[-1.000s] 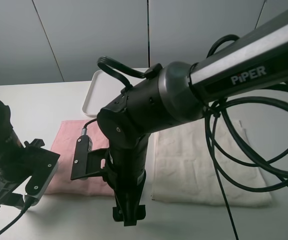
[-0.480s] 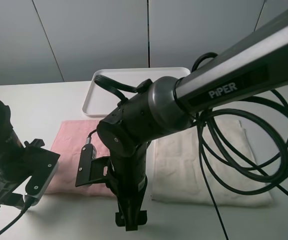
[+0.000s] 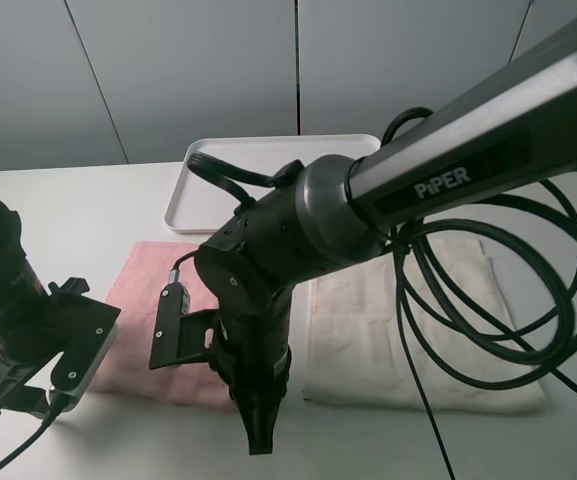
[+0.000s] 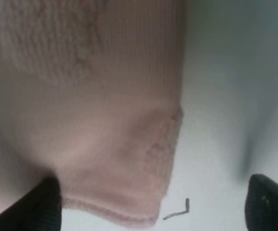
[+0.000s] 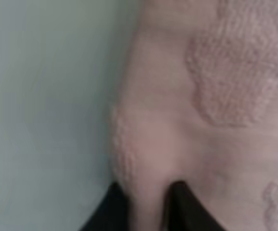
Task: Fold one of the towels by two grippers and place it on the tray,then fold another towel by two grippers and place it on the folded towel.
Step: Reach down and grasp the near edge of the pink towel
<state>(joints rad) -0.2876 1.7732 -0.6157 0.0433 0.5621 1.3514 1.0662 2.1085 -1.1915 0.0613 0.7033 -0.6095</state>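
A pink towel (image 3: 158, 280) lies flat on the table, left of a white towel (image 3: 368, 320). The white tray (image 3: 318, 150) stands behind them. My right gripper (image 3: 258, 440) reaches across to the pink towel's near right corner. In the right wrist view the gripper (image 5: 146, 207) is shut on a pinched fold of pink towel (image 5: 216, 120). My left gripper (image 3: 18, 398) is at the towel's near left corner. In the left wrist view it (image 4: 153, 204) is open, with the pink towel's corner (image 4: 95, 96) between its fingers (image 4: 47, 204), flat on the table.
The right arm's black cables (image 3: 488, 300) loop over the white towel. The white table (image 3: 68, 210) runs to the grey wall behind the tray. A small dark mark (image 4: 179, 211) is on the table by the towel's corner.
My right gripper has closed on the pink towel's near edge and its wrist has shifted slightly. The left arm has not moved.
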